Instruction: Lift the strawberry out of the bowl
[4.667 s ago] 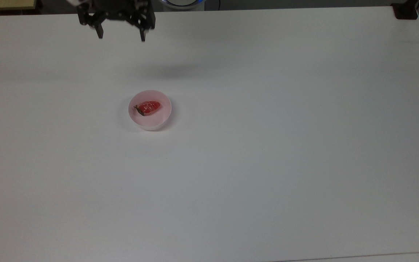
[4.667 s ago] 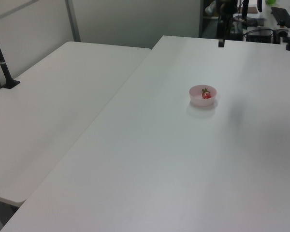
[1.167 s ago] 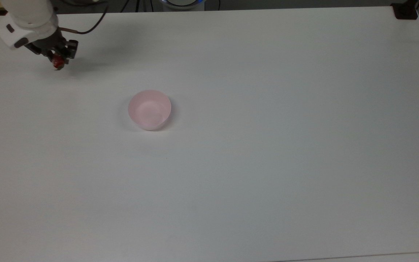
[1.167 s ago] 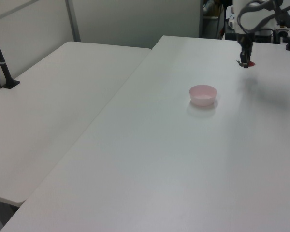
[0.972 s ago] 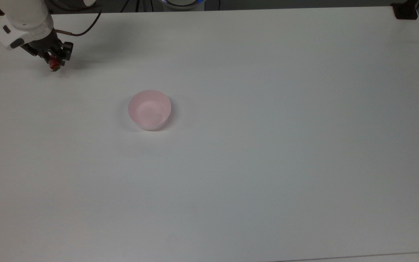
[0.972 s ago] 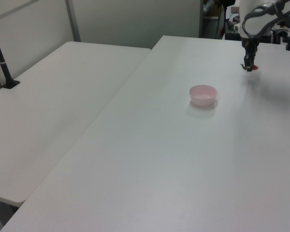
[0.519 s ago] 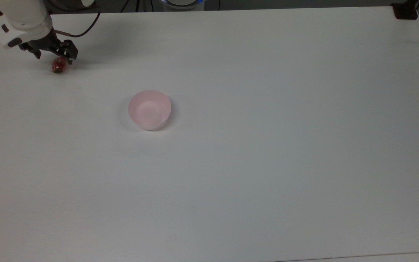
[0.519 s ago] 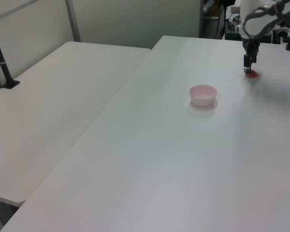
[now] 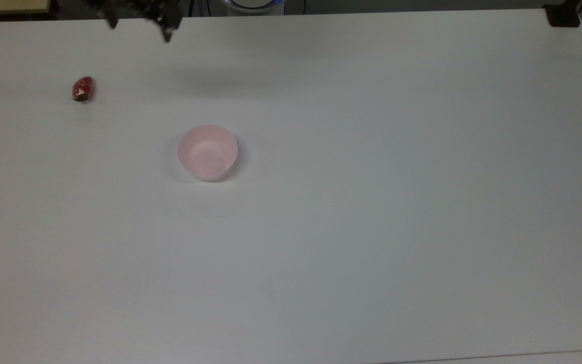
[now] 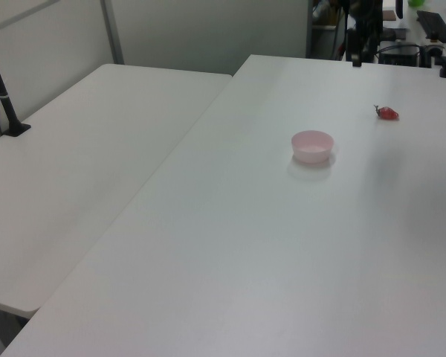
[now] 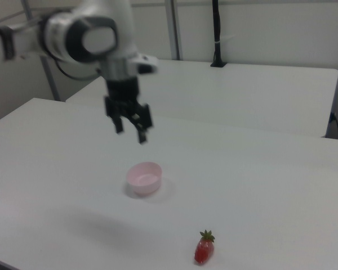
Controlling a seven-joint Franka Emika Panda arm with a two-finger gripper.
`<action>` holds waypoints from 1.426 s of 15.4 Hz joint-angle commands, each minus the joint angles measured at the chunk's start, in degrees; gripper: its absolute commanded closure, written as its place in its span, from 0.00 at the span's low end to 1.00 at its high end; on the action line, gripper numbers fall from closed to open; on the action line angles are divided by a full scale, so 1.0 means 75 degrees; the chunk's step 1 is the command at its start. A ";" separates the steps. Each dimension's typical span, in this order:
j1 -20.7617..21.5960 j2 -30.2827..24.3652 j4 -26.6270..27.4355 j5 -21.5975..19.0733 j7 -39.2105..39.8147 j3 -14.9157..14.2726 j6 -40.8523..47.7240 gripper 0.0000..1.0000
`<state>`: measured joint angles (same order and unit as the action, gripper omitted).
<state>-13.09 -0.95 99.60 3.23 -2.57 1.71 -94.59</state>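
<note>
The strawberry point(image 9: 82, 89) lies on the bare white table toward the top view's far left, well apart from the bowl point(image 9: 208, 152), which is pale pink with nothing inside. In the right view the strawberry point(image 11: 204, 248) rests near the front edge, with the bowl point(image 11: 144, 178) behind it. My gripper point(image 9: 139, 26) hangs open at the top view's upper edge, up and to the right of the strawberry. The right view shows the gripper point(image 11: 130, 133) high above the table behind the bowl, nothing between its fingers. In the left view the strawberry point(image 10: 387, 113) sits right of the bowl point(image 10: 312, 146).
A second white table point(image 10: 82, 156) adjoins on the left view's left, with a black post point(image 10: 3, 93) clamped to it. A black clamp point(image 9: 564, 15) sits at the top view's upper right table corner. The same black post point(image 11: 217, 34) stands behind in the right view.
The gripper opened and let go of the strawberry on the table, then rose and moved toward the top view's right along the far edge. The bowl stayed put.
</note>
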 commanded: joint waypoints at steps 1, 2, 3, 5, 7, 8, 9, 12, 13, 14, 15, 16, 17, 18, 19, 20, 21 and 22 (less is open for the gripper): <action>0.0933 -0.0634 -0.0144 -0.0371 -0.0815 -0.0180 0.0844 0.00; 0.1215 -0.0682 -0.0109 -0.0383 -0.0910 -0.0239 0.0870 0.00; 0.1403 -0.0671 -0.0074 -0.0383 -0.0899 -0.0240 0.0789 0.00; 0.1638 -0.0624 -0.0050 -0.0313 -0.0829 -0.0251 0.0358 0.00; 0.1721 -0.0589 0.0044 -0.0301 -0.0677 -0.0321 -0.0591 0.00; 0.1814 -0.0496 0.0056 -0.0290 -0.0398 -0.0322 -0.0862 0.00; 0.1850 -0.0414 0.0056 -0.0289 -0.0070 -0.0333 -0.0969 0.00; 0.1850 -0.0296 0.0044 -0.0289 0.0425 -0.0322 -0.0947 0.00; 0.1862 -0.0296 0.0044 -0.0278 0.0414 -0.0322 -0.0947 0.00; 0.1850 -0.0296 0.0044 -0.0289 0.0414 -0.0333 -0.0935 0.00; 0.1850 -0.0296 0.0044 -0.0289 0.0367 -0.0333 -0.0935 0.00; 0.1850 -0.0296 0.0032 -0.0289 0.0343 -0.0333 -0.0912 0.00; 0.1839 -0.0307 0.0032 -0.0289 0.0285 -0.0333 -0.0877 0.00; 0.1839 -0.0307 0.0021 -0.0278 0.0227 -0.0333 -0.0899 0.00; 0.1839 -0.0307 0.0021 -0.0278 0.0180 -0.0333 -0.0911 0.00; 0.1839 -0.0307 0.0021 -0.0278 0.0144 -0.0333 -0.0923 0.00; 0.1839 -0.0307 0.0021 -0.0278 0.0132 -0.0333 -0.0912 0.00; 0.1839 -0.0307 0.0032 -0.0278 0.0144 -0.0333 -0.0911 0.00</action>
<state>-0.55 -2.52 99.19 1.24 -1.21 0.43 -100.59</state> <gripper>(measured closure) 0.000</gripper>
